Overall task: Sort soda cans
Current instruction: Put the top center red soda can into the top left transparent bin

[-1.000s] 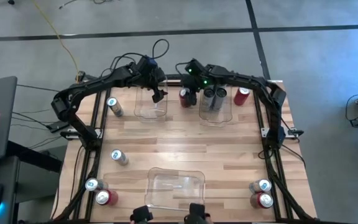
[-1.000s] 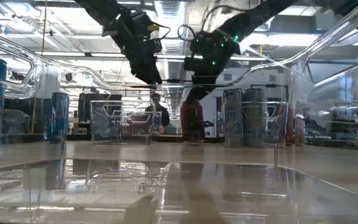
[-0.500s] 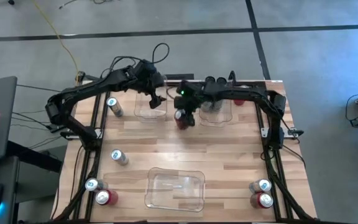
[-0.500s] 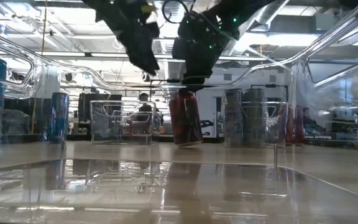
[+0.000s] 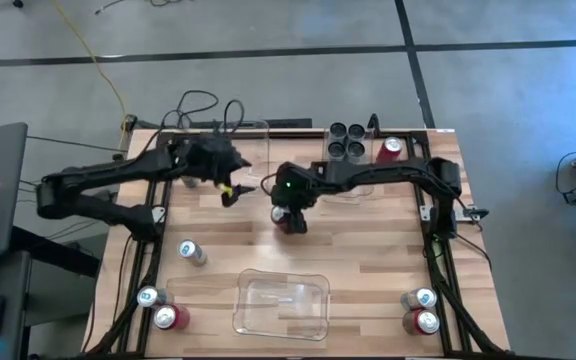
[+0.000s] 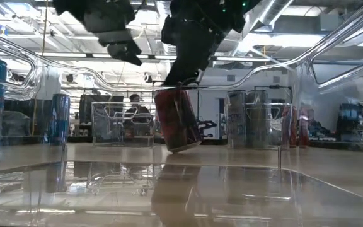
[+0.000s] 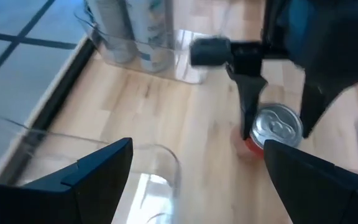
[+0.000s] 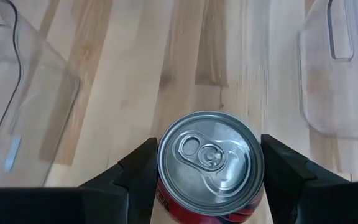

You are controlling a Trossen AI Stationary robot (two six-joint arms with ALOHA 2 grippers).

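Far left of the wooden table (image 5: 368, 262): two cans at the near corner, one silver-white can (image 5: 148, 296) and one red-topped can (image 5: 171, 318) touching it; a further silver-white can (image 5: 190, 252) lying apart, farther up that side.

Left gripper (image 5: 234, 189) hanging above the boards left of centre, fingers spread and released, holding nothing; in its wrist view both dark fingers (image 7: 98, 171) stand wide apart over bare wood and the rim of a clear bin (image 7: 160, 158).

Just right of it, at the table's middle: right gripper (image 5: 290, 213) clamped on a red can (image 6: 177, 120), fingers pressed against both sides of the body, silver top (image 8: 210, 154) facing the wrist camera. Seen from table height, can tilted, bottom edge at or just over the surface; contact cannot be told.

Near edge, centre: an empty clear bin (image 5: 280, 305).

Far edge, right of centre: four dark grey cans (image 5: 346, 141) packed together in a clear bin, a red can (image 5: 390, 150) just beside them.

Near right corner: a silver-white can (image 5: 420, 298) and a red can (image 5: 424, 322) touching.
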